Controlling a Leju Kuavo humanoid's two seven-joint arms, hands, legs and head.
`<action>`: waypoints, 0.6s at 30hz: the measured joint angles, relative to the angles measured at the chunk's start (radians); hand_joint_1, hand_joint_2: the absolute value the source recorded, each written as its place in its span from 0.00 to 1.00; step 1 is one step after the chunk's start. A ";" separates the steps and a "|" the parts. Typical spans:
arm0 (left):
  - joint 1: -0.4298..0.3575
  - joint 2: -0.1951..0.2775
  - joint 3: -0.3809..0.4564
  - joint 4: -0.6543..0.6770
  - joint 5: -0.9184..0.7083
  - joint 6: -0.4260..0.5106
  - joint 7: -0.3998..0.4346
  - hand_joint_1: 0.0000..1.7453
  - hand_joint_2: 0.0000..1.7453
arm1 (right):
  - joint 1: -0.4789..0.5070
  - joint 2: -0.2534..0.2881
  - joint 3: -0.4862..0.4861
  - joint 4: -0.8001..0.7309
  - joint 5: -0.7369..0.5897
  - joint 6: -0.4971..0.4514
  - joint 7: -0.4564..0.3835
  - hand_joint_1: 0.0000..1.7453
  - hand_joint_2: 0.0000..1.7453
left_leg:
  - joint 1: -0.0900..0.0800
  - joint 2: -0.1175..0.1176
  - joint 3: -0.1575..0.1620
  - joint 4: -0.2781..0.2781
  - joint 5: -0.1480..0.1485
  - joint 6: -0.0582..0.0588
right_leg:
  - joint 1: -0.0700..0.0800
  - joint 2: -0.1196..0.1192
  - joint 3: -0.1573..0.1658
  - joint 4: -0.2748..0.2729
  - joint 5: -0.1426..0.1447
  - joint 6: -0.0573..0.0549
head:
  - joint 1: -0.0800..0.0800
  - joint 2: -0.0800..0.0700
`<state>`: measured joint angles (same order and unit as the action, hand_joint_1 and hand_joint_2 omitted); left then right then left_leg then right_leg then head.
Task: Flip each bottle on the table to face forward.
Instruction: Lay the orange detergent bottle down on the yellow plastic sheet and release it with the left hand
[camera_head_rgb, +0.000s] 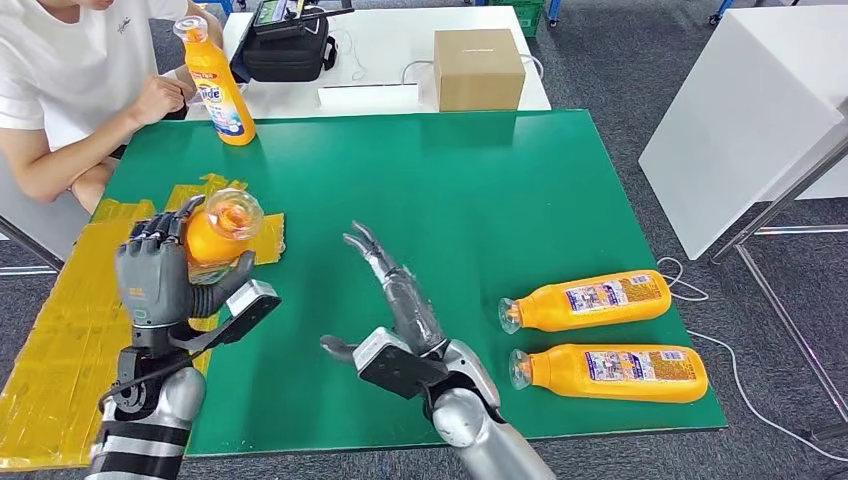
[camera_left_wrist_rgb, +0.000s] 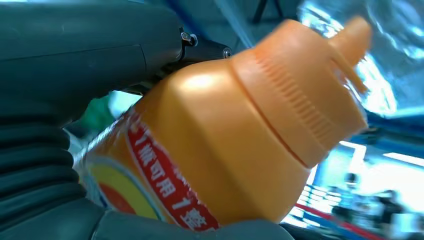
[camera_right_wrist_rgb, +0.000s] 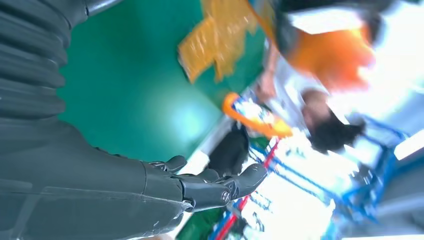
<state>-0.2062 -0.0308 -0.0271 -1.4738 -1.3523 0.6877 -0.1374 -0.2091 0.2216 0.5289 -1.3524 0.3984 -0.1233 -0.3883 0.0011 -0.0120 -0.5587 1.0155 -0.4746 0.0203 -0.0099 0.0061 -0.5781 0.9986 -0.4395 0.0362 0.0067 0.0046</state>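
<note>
— Gripping what, over on the left side?
— The left hand is wrapped round an orange bottle, lifted above the green table with its cap toward the head camera. Up close its label carries white Chinese characters on a red band.
— And the right hand?
— Fingers apart and stretched forward, holding nothing, above the middle of the table.
— Any other bottles?
— A person's hand rests near an upright bottle at the far left edge; its wording is too small to read. Two lying bottles are at the near right, caps pointing left
</note>
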 joint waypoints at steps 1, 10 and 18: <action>-0.009 0.013 0.014 0.019 -0.065 0.002 0.027 1.00 1.00 | 0.008 -0.008 -0.007 -0.026 -0.006 -0.005 -0.001 0.00 1.00 | 0.000 0.000 0.000 0.000 0.000 0.000 | 0.000 0.000 0.000 0.000 0.000 0.000 | 0.000 0.000; -0.116 0.202 -0.021 0.301 -0.217 -0.017 0.233 1.00 1.00 | 0.065 -0.080 -0.078 -0.188 -0.038 -0.049 -0.013 0.00 1.00 | 0.000 0.001 0.001 0.000 0.000 0.000 | 0.000 0.000 0.000 0.000 0.000 0.000 | 0.000 0.000; -0.185 0.246 -0.046 0.505 -0.147 -0.226 0.044 1.00 1.00 | 0.086 -0.110 -0.131 -0.232 -0.052 -0.046 -0.013 0.00 1.00 | 0.000 0.002 0.000 0.000 0.000 0.000 | 0.000 0.001 0.000 0.000 0.000 0.000 | 0.000 0.000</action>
<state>-0.3909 0.2153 -0.0727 -0.9688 -1.4993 0.4613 -0.0934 -0.1231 0.1119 0.3982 -1.5840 0.3464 -0.1692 -0.4013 0.0009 -0.0100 -0.5582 1.0155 -0.4746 0.0203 -0.0101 0.0072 -0.5778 0.9987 -0.4395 0.0362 0.0067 0.0046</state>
